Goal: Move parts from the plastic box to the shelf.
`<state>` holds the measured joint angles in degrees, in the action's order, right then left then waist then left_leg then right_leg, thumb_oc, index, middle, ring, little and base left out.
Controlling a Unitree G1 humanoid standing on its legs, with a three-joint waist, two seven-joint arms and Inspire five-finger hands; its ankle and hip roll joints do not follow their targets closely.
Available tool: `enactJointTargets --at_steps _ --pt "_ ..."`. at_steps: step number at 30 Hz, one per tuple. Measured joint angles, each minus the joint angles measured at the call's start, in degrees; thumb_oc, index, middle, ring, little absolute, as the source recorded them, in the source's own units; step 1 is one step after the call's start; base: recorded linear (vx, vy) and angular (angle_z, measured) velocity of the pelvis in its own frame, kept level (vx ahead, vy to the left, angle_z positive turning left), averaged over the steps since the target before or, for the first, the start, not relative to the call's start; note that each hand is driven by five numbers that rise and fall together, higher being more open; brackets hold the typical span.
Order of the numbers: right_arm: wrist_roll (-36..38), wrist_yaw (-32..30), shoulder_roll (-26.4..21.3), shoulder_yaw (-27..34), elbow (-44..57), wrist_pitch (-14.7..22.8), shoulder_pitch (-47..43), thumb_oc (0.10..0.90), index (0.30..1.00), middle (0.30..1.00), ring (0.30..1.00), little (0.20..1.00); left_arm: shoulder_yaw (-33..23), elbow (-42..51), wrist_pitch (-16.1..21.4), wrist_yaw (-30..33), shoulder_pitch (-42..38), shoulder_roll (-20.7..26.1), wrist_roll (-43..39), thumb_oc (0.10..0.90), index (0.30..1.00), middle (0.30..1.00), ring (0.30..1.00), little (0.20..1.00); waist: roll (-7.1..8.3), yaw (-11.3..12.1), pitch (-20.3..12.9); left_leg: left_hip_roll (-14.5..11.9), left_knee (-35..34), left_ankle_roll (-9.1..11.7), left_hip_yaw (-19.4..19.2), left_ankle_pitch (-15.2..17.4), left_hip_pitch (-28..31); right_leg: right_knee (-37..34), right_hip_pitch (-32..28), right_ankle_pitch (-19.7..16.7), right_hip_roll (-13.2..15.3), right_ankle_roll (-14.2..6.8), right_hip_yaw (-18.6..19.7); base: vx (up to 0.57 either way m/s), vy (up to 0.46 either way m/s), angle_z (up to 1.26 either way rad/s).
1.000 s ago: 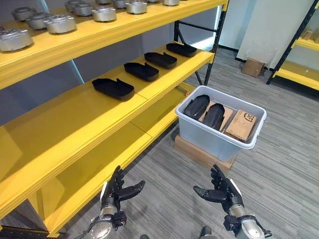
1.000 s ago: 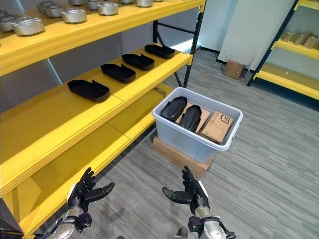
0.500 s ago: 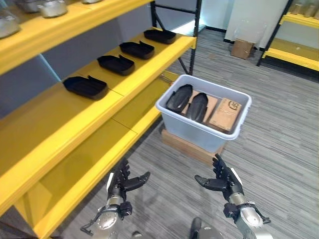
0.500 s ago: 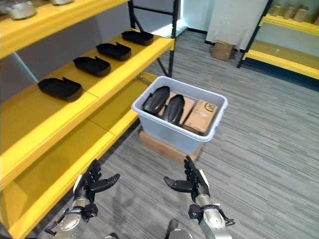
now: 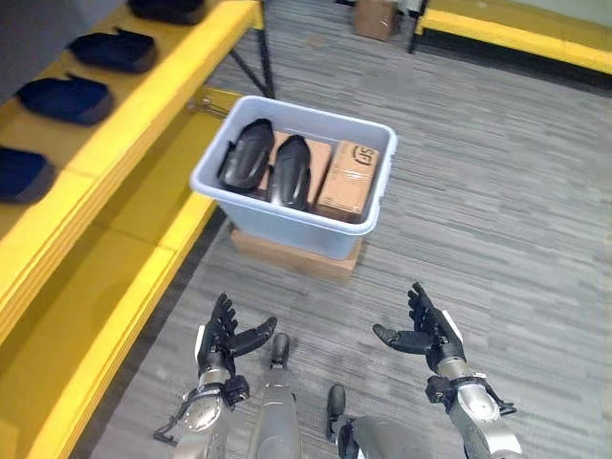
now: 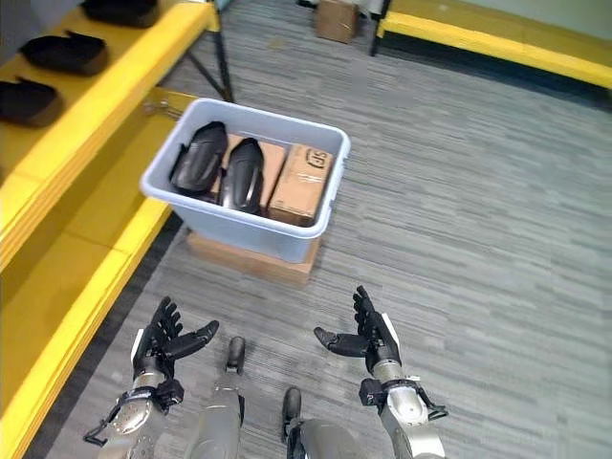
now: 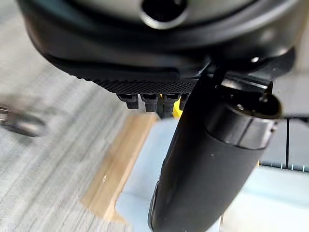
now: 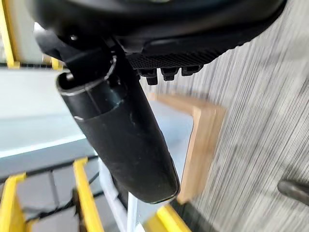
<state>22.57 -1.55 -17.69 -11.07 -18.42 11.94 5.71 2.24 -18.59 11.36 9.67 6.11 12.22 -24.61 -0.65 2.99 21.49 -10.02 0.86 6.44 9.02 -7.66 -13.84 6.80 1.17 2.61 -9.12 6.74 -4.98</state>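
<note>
Looks partway done: 4 black parts (image 5: 81, 96) already on the yellow shelf (image 5: 163, 91), 2 parts (image 5: 268, 167) left in the plastic box (image 5: 287, 215), and both the left hand (image 5: 222, 342) and right hand (image 5: 426, 335) hover spread and empty, well short of it.

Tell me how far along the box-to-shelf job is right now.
Four black parts already lie on the yellow shelf. Nothing is in hand: the left hand and right hand hover open, short of the plastic box. Two parts remain inside beside a cardboard carton.
</note>
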Motion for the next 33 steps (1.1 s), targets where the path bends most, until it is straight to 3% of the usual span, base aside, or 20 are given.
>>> enactJointTargets --at_steps 2,3,5,7,8,10,13,19,23,24,26,27,28,29,30,31,33 --pt "0.11 -0.07 0.58 0.82 -0.16 -0.09 0.78 0.900 1.000 1.000 1.000 1.000 1.00 0.69 0.00 -0.12 -1.72 0.05 0.00 0.900 1.000 1.000 1.000 1.000 0.03 -0.43 0.14 0.45 3.12 -0.35 -1.15 -0.02 0.52 1.79 0.09 3.18 0.45 -1.08 0.46 0.20 0.205 -0.06" --pt "0.16 -0.45 0.95 1.04 -0.23 -0.11 0.88 0.900 1.000 1.000 1.000 1.000 1.63 0.60 0.03 0.00 -2.58 0.30 -0.04 0.900 1.000 1.000 1.000 1.000 0.37 -0.63 0.31 1.09 4.07 -0.38 -1.14 -0.04 -0.25 2.36 0.10 3.33 1.28 -0.64 0.34 0.08 0.116 0.23" --pt "0.16 -1.14 1.60 0.98 -0.22 -0.15 -0.82 0.900 1.000 1.000 1.000 1.000 2.80 0.61 0.03 0.09 -4.44 0.56 -0.04 0.900 1.000 1.000 1.000 1.000 1.56 -0.39 0.73 2.76 5.26 -0.54 -1.62 0.01 -2.92 2.41 0.05 4.34 4.28 -1.72 1.20 0.11 0.139 -0.03" --pt "0.14 -1.01 1.62 -0.34 -0.02 -0.28 -3.54 0.900 1.000 1.000 1.000 1.000 3.56 0.88 0.03 0.25 -5.12 0.34 -0.83 0.900 1.000 1.000 1.000 1.000 0.93 -0.83 0.70 2.92 2.46 -2.84 -2.72 -2.85 -3.09 2.52 -1.71 6.54 7.60 -5.25 2.43 0.17 0.227 -0.34" --pt "0.12 -1.02 1.41 -1.31 1.28 -0.23 -4.22 0.900 1.000 1.000 1.000 1.000 3.97 1.44 0.11 1.40 -4.86 0.57 -2.04 0.900 1.000 1.000 1.000 1.000 0.00 -1.17 0.49 3.57 2.11 -1.69 -3.01 -2.75 -0.32 3.24 -3.51 8.51 10.24 -8.64 2.67 0.17 0.234 -0.35" --pt "0.04 -0.98 1.76 -1.50 2.42 -0.23 -5.86 0.900 1.000 1.000 1.000 1.000 4.07 1.73 0.33 2.44 -7.65 1.79 -2.04 0.900 1.000 1.000 1.000 1.000 1.66 -0.87 0.35 8.69 3.11 -4.53 -5.62 -0.92 -1.26 2.26 -3.35 8.22 16.12 -11.15 1.30 0.12 0.152 -0.15" --pt "0.00 -1.00 2.60 -1.50 2.38 -0.43 -6.96 0.900 1.000 1.000 1.000 1.000 4.25 2.25 0.36 2.95 -8.81 4.00 -2.03 0.900 1.000 1.000 1.000 1.000 2.29 -0.21 0.34 11.67 5.37 -7.06 -7.40 1.50 -1.26 -1.07 -5.67 5.55 19.46 -14.44 -0.35 0.13 0.182 -0.06" --pt "-0.10 -1.50 4.02 -1.56 2.33 -1.13 -8.10 0.900 1.000 1.000 1.000 1.000 5.01 2.47 0.34 3.33 -9.19 5.43 -2.01 0.900 1.000 1.000 1.000 1.000 4.71 0.33 -1.17 13.15 8.55 -8.35 -9.01 5.81 -2.24 0.21 -5.28 5.27 20.87 -15.25 -0.36 0.10 0.199 -0.12" --pt "-1.08 -1.54 3.70 -1.60 2.37 -1.30 -6.96 0.900 1.000 1.000 1.000 1.000 6.40 1.96 0.23 3.26 -8.05 5.09 -1.93 0.900 1.000 1.000 1.000 1.000 4.77 -1.46 -3.54 12.98 7.58 -9.49 -10.13 6.66 -1.98 14.89 2.59 5.19 21.44 -15.14 0.96 0.08 0.257 0.03" --pt "-1.23 -1.55 3.71 -2.00 2.51 -1.30 -6.35 0.900 1.000 1.000 1.000 1.000 6.47 1.59 0.22 3.26 -7.30 5.07 -1.86 0.900 1.000 1.000 1.000 1.000 4.66 -1.99 -4.50 13.63 7.75 -10.84 -10.56 6.59 -1.65 23.93 7.38 3.89 22.03 -14.94 3.37 0.08 0.237 0.01" --pt "-1.80 -1.46 3.72 -3.65 2.52 -1.36 -5.67 0.900 1.000 1.000 1.000 1.000 6.45 1.42 0.09 3.40 -6.53 5.47 -1.86 0.900 1.000 1.000 1.000 1.000 4.24 -2.89 -4.59 14.54 6.58 -11.97 -10.67 5.38 0.27 34.70 12.45 2.00 23.96 -15.39 2.76 0.12 0.164 0.04" --pt "-2.25 -1.07 3.91 -4.76 2.53 -1.58 -5.06 0.900 1.000 1.000 1.000 1.000 6.35 1.75 0.09 3.41 -6.16 6.51 -1.80 0.900 1.000 1.000 1.000 1.000 4.01 -2.34 -4.54 14.63 5.45 -14.02 -10.60 5.50 1.96 34.69 13.52 3.01 23.75 -15.64 0.27 0.18 0.101 -0.01" --pt "-2.32 -0.91 4.08 -5.20 2.55 -1.58 -5.29 0.900 1.000 1.000 1.000 1.000 6.03 1.74 0.04 3.42 -5.75 7.00 -1.80 0.900 1.000 1.000 1.000 1.000 3.78 -2.31 -4.51 14.67 5.57 -14.41 -10.88 5.71 2.15 33.55 13.71 3.05 23.70 -15.69 -0.82 0.15 0.001 -0.22" --pt "-2.35 -0.47 4.02 -5.36 2.67 -1.56 -5.65 0.900 1.000 1.000 1.000 1.000 6.01 1.44 0.04 3.44 -5.42 6.84 -1.80 0.900 1.000 1.000 1.000 1.000 3.13 -2.32 -4.14 14.60 4.95 -14.78 -11.08 5.95 3.03 30.94 14.41 4.88 24.38 -14.47 -3.79 0.09 -0.092 -0.47" --pt "-2.34 -0.28 3.78 -5.39 2.44 -1.57 -5.99 0.900 1.000 1.000 1.000 1.000 5.79 0.77 0.05 3.56 -5.42 6.43 -1.91 0.900 1.000 1.000 1.000 1.000 1.61 -2.19 -3.43 13.74 4.27 -14.78 -11.99 5.92 3.87 23.56 14.39 6.21 24.03 -13.71 -7.30 0.06 -0.119 -0.54" --pt "-2.36 -0.31 3.64 -5.29 2.42 -1.58 -6.89 0.900 1.000 1.000 1.000 1.000 5.69 0.40 -0.09 3.41 -5.38 6.60 -1.91 0.900 1.000 1.000 1.000 1.000 0.54 -2.55 -2.93 13.27 3.49 -13.32 -13.20 4.78 4.49 14.22 13.87 5.13 23.92 -14.64 -10.27 0.06 -0.134 -0.35" --pt "-2.40 -0.71 2.86 -4.95 2.45 -1.73 -5.77 0.900 1.000 1.000 1.000 1.000 6.18 0.53 -0.07 2.99 -5.32 5.77 -1.73 0.900 1.000 1.000 1.000 1.000 0.97 -3.03 -2.95 14.86 2.72 -12.39 -13.50 5.23 5.88 4.35 14.10 -0.15 26.51 -15.95 -11.35 0.06 -0.115 0.07"
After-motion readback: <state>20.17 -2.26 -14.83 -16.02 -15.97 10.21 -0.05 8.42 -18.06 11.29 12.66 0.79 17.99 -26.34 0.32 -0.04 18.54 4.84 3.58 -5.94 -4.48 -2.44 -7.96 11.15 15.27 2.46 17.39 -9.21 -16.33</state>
